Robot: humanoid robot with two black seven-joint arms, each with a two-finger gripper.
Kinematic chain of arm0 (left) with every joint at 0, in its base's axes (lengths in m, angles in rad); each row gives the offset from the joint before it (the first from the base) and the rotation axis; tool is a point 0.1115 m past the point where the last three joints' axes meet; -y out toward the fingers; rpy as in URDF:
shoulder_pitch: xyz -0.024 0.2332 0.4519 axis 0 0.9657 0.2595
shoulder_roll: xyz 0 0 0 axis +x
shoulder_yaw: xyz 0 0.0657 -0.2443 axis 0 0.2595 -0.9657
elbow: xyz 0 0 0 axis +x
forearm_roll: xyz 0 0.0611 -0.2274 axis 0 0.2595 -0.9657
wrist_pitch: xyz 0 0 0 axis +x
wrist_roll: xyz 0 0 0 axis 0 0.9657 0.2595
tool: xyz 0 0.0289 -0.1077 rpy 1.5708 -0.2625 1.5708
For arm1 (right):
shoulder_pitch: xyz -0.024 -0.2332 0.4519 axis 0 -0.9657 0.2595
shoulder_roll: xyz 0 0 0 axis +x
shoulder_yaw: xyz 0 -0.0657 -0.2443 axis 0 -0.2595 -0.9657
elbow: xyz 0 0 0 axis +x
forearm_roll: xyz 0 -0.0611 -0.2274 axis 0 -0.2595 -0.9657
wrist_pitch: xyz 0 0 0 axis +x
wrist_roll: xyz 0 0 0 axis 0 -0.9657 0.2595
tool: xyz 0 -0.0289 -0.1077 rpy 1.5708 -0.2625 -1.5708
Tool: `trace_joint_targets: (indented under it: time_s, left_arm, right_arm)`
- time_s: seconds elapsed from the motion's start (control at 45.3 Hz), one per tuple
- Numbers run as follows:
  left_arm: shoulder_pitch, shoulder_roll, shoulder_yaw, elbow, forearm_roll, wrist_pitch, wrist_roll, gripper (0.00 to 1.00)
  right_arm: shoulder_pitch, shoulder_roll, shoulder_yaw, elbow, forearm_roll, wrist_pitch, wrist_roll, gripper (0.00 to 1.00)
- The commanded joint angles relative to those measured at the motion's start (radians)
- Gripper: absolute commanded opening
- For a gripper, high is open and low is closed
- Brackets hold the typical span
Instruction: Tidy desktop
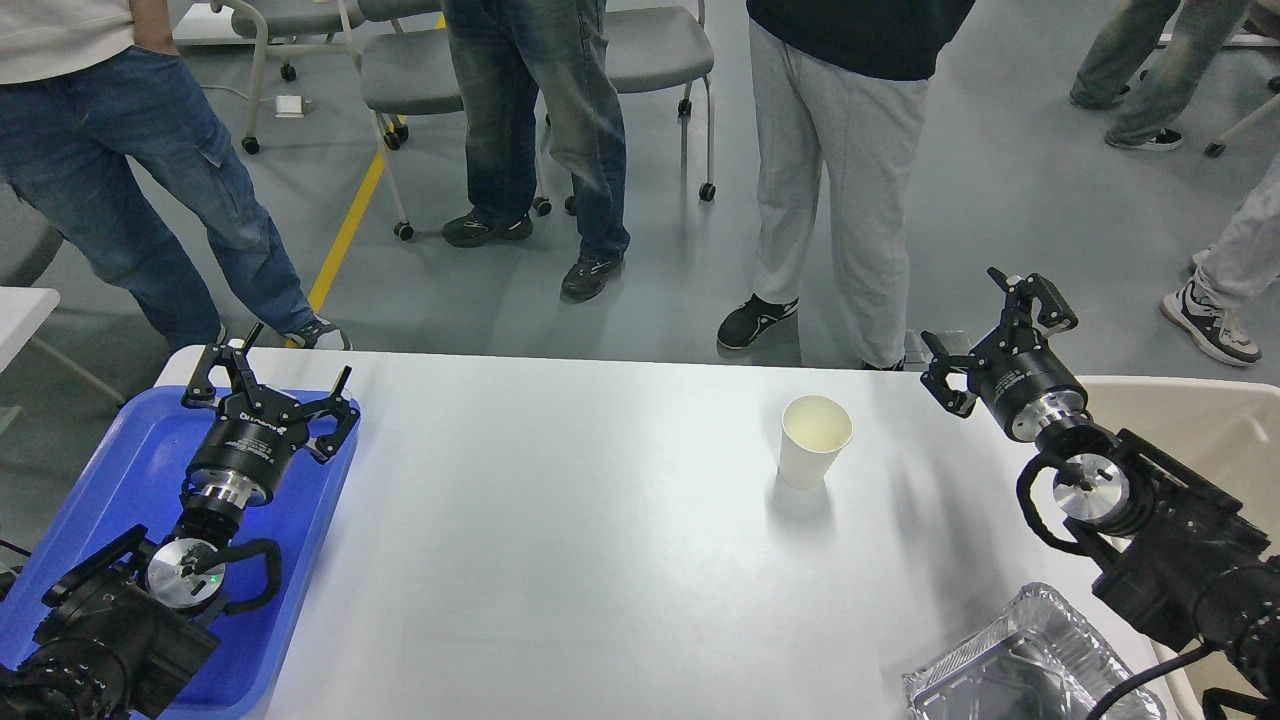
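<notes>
Around the work area, we see bystanders and loose items.
We see a white paper cup (pixel 814 440) standing upright, a blue tray (pixel 120 470) at the left, a crumpled foil pan (pixel 1010 670) at the lower right, a beige bin (pixel 1200 420) and grey chairs (pixel 410 75) behind standing people (pixel 850 150).

L tool (pixel 268 385) open, R tool (pixel 985 325) open, both arms raised fwd

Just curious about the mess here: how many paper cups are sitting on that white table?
1: the paper cup stands upright right of centre on the desktop, nearer the right gripper.
</notes>
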Motion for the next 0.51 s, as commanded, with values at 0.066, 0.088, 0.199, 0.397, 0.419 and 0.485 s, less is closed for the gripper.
trace_joint_targets:
  time_s: [0.066, 0.088, 0.199, 0.397, 0.419, 0.485]
  left_arm:
    - [0.0, 0.002, 0.0, 0.0, 0.002, 0.0, 0.003, 1.0]
    - [0.0, 0.002, 0.0, 0.0, 0.0, 0.0, 0.003, 1.0]
    - [0.0, 0.0, 0.0, 0.0, 0.0, 0.0, 0.0, 1.0]
    - [0.0, 0.0, 0.0, 0.0, 0.0, 0.0, 0.0, 1.0]
    - [0.0, 0.0, 0.0, 0.0, 0.0, 0.0, 0.0, 1.0]
    - [0.0, 0.0, 0.0, 0.0, 0.0, 0.0, 0.0, 1.0]
  right_arm:
    - [-0.002, 0.0, -0.002, 0.0, 0.0, 0.0, 0.0, 1.0]
    - [-0.002, -0.001, -0.002, 0.0, 0.0, 0.0, 0.0, 1.0]
    - [-0.002, 0.0, -0.002, 0.0, 0.0, 0.0, 0.0, 1.0]
    - [0.0, 0.0, -0.002, 0.003, 0.0, 0.0, 0.0, 1.0]
    - [0.0, 0.0, -0.002, 0.003, 0.0, 0.0, 0.0, 1.0]
    - [0.0, 0.003, -0.002, 0.006, 0.0, -0.002, 0.0, 1.0]
